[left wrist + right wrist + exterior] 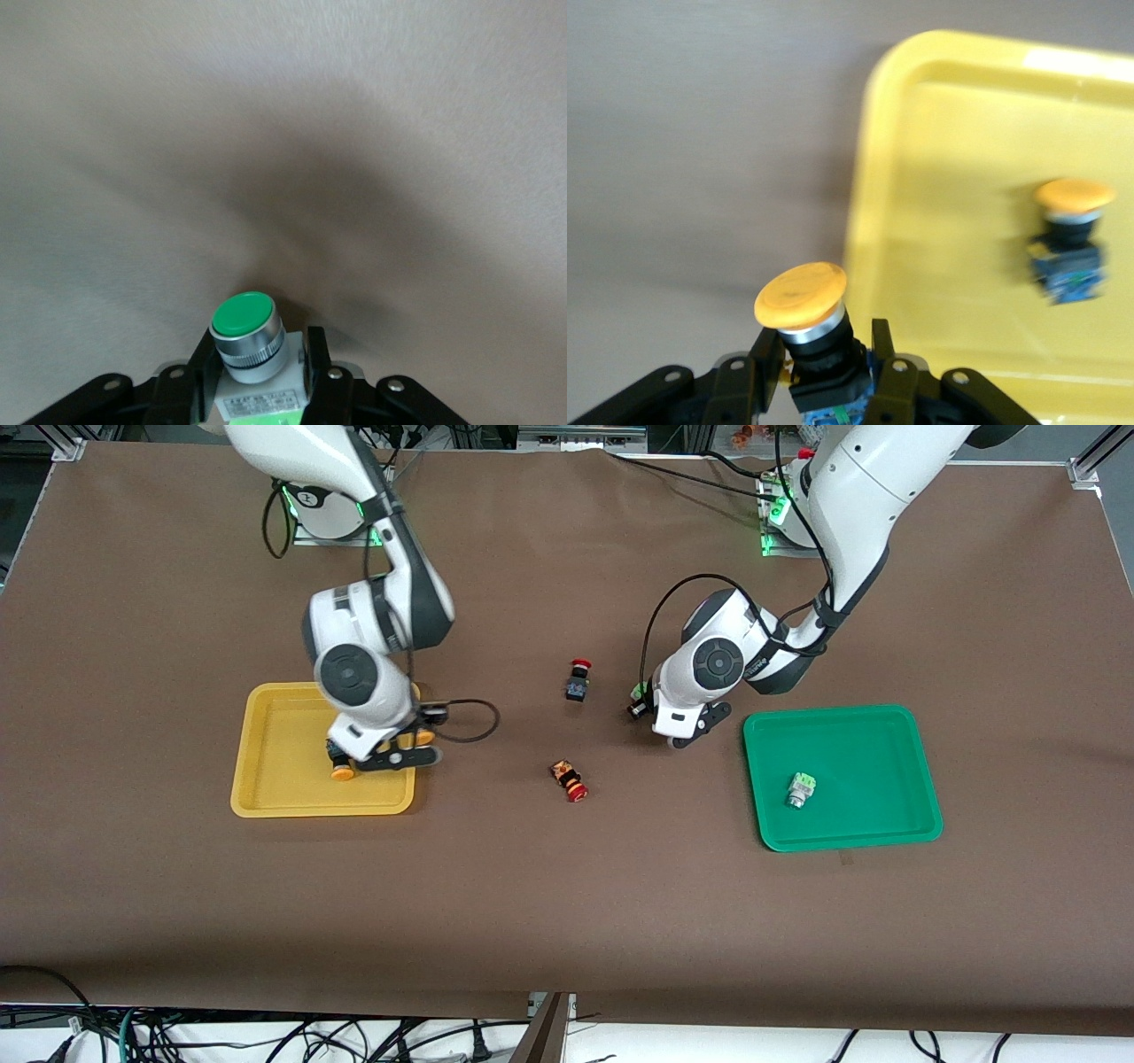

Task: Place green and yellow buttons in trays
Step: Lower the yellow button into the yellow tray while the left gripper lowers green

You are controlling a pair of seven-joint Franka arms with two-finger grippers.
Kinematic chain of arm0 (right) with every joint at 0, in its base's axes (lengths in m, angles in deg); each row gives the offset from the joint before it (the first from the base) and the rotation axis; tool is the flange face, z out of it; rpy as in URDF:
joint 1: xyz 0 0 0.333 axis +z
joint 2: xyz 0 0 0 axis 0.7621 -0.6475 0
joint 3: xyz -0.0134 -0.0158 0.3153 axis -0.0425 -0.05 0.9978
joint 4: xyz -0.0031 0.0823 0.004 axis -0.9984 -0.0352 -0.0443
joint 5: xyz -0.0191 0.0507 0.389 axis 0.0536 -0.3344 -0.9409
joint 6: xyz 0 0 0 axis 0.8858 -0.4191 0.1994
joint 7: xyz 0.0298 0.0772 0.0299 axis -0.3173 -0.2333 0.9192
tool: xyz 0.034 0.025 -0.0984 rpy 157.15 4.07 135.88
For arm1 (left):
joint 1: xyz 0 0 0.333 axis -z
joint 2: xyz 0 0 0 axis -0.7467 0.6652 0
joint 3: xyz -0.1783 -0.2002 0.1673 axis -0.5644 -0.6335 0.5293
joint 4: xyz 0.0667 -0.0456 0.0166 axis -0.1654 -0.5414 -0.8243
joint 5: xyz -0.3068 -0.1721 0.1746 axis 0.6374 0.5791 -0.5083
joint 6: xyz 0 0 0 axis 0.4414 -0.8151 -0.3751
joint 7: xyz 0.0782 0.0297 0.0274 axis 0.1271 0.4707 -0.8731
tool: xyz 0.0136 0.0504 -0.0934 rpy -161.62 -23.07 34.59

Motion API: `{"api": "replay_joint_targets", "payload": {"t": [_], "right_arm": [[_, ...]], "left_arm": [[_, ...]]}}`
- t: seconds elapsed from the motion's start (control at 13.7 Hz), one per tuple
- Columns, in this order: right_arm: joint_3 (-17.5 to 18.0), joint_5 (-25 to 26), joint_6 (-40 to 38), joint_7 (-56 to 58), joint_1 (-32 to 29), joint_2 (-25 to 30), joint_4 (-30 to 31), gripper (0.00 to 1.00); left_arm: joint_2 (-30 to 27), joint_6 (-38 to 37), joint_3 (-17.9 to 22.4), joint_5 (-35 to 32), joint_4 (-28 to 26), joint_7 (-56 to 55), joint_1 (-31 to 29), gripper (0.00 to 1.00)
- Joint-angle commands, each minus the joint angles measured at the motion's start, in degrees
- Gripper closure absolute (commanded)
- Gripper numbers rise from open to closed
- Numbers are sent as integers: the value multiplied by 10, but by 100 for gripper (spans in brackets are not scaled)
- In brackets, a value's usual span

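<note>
My right gripper [423, 731] [824, 350] is shut on a yellow button [426, 737] [808, 323], held at the edge of the yellow tray [275, 779] [939, 159] that faces the table's middle. A second yellow button [342, 770] [1068, 241] lies in that tray. My left gripper [640, 701] [259, 354] is shut on a green button [248, 338], held over bare table between a red switch and the green tray [850, 735]. Another green button [800, 789] lies in the green tray.
Two red-capped switches lie on the brown table between the trays: one [578, 680] beside my left gripper, the other [570, 779] nearer to the front camera. A black cable [469, 722] loops off my right wrist beside the yellow tray.
</note>
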Motion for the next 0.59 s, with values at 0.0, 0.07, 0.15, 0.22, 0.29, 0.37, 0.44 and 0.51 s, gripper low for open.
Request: {"api": "replay_joint_targets", "payload": {"t": [0.0,0.07,0.15,0.22,0.29,0.37,0.44,0.51], "right_arm": [[2,-69,13,100,-52,-17,21,71],[2,-111,13,129,-61,-29,21,67],[2,-136,14,145,-73,-39,20,67],[2,-153,14,150,-78,-46,19,61],[2,-159,14,150,-78,-47,19,33],[1,-159,7,147,-80,-44,16,1],[1,-159,-1,140,-79,-37,14,1],[0,-159,-15,134,-78,-24,9,1]], "left_arm": [[-34,-184,8,2,88,53,-12,100],[-32,-249,14,-4,130,93,-19,100],[-32,-292,21,-24,161,128,-28,100],[-31,-317,23,-53,175,163,-41,99],[-27,-322,25,-102,175,208,-57,99],[-24,-323,30,-162,173,257,-76,98],[-21,-323,31,-202,173,307,-98,98],[-18,-321,31,-223,173,358,-116,98]]}}
